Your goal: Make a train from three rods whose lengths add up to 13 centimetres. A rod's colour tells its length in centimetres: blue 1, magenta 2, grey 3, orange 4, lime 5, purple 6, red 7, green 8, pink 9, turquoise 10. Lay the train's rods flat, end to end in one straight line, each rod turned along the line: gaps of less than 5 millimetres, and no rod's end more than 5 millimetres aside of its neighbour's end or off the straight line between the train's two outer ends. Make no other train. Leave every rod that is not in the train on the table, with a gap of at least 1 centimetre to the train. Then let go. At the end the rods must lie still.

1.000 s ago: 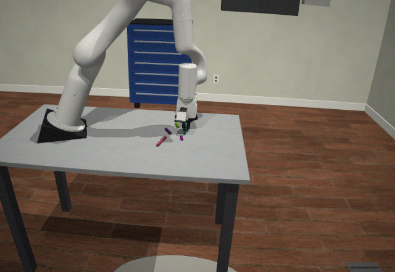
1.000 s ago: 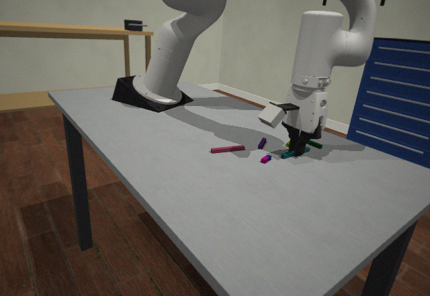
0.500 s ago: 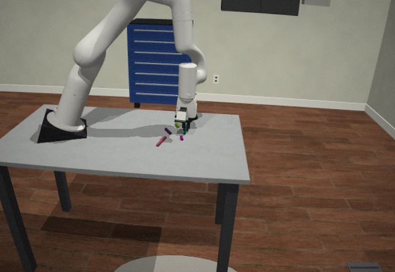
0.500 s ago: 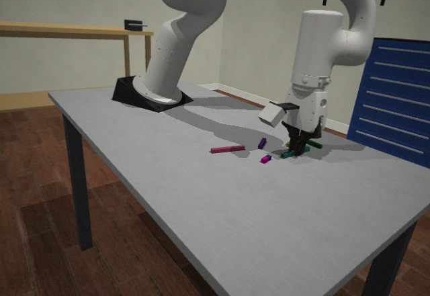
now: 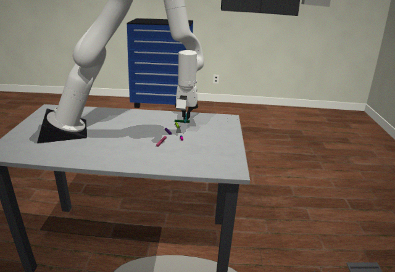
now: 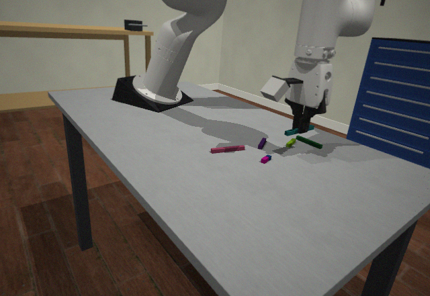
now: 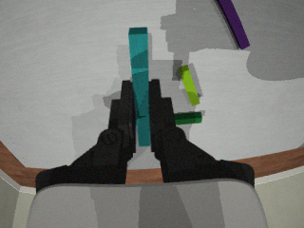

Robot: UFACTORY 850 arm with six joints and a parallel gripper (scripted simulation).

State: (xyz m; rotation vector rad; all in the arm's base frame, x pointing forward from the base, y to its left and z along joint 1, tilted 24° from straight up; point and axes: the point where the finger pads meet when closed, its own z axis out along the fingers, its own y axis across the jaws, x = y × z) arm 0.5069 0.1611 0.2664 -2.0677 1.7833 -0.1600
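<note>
My gripper (image 5: 186, 118) (image 6: 302, 131) (image 7: 142, 95) is shut on the turquoise rod (image 6: 289, 132) (image 7: 139, 49), which appears raised over the table, its ends sticking out past the fingers. The green rod (image 5: 178, 121) (image 6: 309, 141) (image 7: 192, 118) lies close by, partly hidden by a finger in the wrist view. The lime rod (image 5: 177, 124) (image 6: 291, 143) (image 7: 189, 85) lies beside it. The purple rod (image 5: 168, 131) (image 6: 262, 143) (image 7: 234, 24) lies apart. The magenta rod (image 5: 181, 139) (image 6: 265, 160) and blue rod (image 5: 181, 136) (image 6: 269, 157) lie end to end, apparently touching. The pink rod (image 5: 161, 141) (image 6: 227, 149) lies apart, angled.
The rods lie on the grey table (image 5: 121, 154) (image 6: 222, 209). The arm's black base (image 5: 44, 130) (image 6: 121, 90) stands at the table's far end from the rods. A blue drawer cabinet (image 5: 153, 68) (image 6: 392, 102) stands behind the table.
</note>
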